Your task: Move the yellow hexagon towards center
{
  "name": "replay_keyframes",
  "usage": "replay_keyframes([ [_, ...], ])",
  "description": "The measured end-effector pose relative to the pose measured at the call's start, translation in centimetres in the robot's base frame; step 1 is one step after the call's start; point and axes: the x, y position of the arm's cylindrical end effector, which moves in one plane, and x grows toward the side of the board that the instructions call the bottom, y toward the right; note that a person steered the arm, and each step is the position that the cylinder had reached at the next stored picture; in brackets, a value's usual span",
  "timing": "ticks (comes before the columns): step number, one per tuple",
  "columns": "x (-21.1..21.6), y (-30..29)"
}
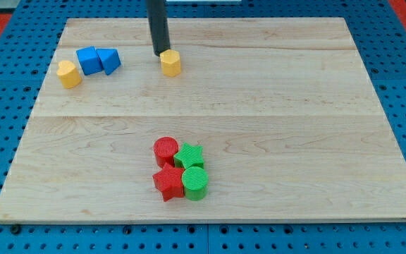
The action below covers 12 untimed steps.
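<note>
Camera view: your tip (159, 53) touches yellow hexagon (170, 63), upper centre of bench (316, 141). No jaws fitted. Next: push it down-frame toward centre.

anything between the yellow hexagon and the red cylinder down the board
Nothing: in the camera view only bare wood lies between the yellow hexagon and the red cylinder. My tip sits at the hexagon's upper left edge.

Wooden board (294, 106) with coloured blocks (180, 171)
</note>
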Motion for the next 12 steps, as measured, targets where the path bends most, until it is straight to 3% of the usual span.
replay_keyframes([
  [1,-3.2,0.2],
  [2,-2.6,3.1],
  [4,6.0,1.4],
  [6,2.2,0.5],
  [9,10.3,-7.1],
  [11,8.9,1.9],
  [12,11.2,3.1],
])
